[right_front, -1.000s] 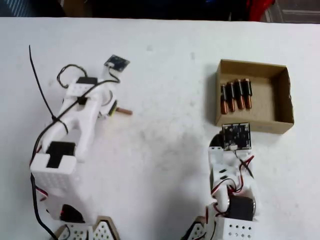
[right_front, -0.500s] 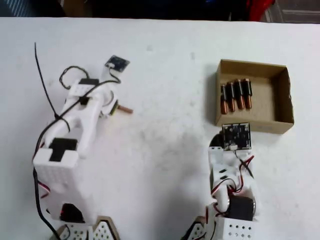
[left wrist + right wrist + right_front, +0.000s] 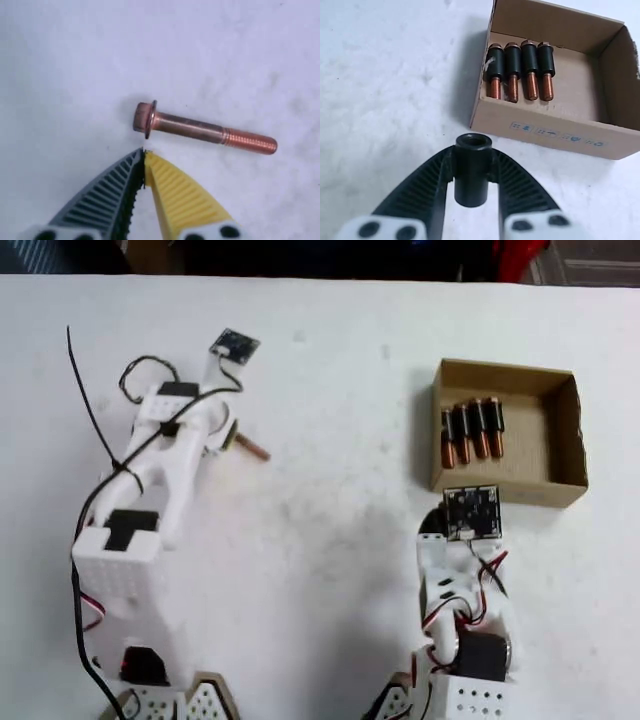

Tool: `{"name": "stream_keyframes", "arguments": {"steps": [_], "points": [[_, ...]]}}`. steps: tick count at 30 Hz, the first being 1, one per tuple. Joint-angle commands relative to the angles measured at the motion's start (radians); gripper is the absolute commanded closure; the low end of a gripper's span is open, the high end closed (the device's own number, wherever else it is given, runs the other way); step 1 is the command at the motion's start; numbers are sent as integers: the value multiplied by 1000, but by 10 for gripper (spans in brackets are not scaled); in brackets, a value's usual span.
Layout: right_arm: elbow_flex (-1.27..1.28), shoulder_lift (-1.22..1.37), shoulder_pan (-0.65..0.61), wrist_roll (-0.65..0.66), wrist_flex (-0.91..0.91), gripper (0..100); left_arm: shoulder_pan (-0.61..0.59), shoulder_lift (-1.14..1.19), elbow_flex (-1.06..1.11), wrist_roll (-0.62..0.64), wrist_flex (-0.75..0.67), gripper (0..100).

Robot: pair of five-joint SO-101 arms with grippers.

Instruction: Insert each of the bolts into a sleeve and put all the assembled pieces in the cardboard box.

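Note:
A bare copper bolt (image 3: pixel 200 127) lies flat on the white table, also seen in the high view as the bolt (image 3: pixel 252 449) beside the left arm. My left gripper (image 3: pixel 144 155) is shut on nothing, its tips just short of the bolt's head. My right gripper (image 3: pixel 472 157) is shut on a black sleeve (image 3: pixel 472 172), held upright with its bore facing up, close in front of the cardboard box (image 3: pixel 550 132). Several assembled pieces (image 3: pixel 520 62) lie side by side in the box (image 3: pixel 505 485).
The right arm (image 3: pixel 460 590) stands just in front of the box's near wall. A broad stretch of bare table lies between the two arms. The left arm (image 3: pixel 150 490) stretches along the table's left side with loose black cables.
The left arm has shifted toward the far side of the table, and the bolt at its tip has moved with it and turned a little. The right arm has kept still.

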Motion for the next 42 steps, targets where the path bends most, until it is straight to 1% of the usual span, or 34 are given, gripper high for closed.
{"name": "stream_keyframes", "arguments": {"steps": [1, 3, 6, 9, 12, 14, 17, 18, 23, 25, 29, 34, 39, 42], "points": [[-6, -10, 5, 11, -30, 981, 1, -12, -78, 140, 58, 976], [-6, -10, 5, 11, -30, 981, 1, -12, -121, 222, 115, 976], [-6, -10, 5, 11, -30, 981, 16, -10, -198, 301, 207, 976], [-6, -10, 5, 11, -30, 981, 45, -8, -272, 324, 302, 976], [-6, -10, 5, 11, -30, 981, 59, -1, -310, 336, 336, 976], [-6, -10, 5, 11, -30, 981, 62, -1, -296, 430, 331, 976], [-6, -10, 5, 11, -30, 981, 59, -1, -267, 649, 334, 973], [-6, -10, 5, 11, -30, 981, 58, -1, -259, 698, 333, 972], [-6, -10, 5, 11, -30, 981, 56, 1, -252, 910, 328, 972], [-6, -10, 5, 11, -30, 981, 56, 1, -249, 965, 328, 972], [-6, -10, 5, 11, -30, 981, 61, 21, -256, 980, 328, 972], [-6, -10, 5, 11, -28, 981, 58, 71, -256, 984, 264, 972], [-6, -10, 5, 11, -28, 981, 56, 77, -258, 1068, 258, 973], [-6, -10, 5, 11, -28, 981, 62, 85, -290, 1074, 261, 972]]}}
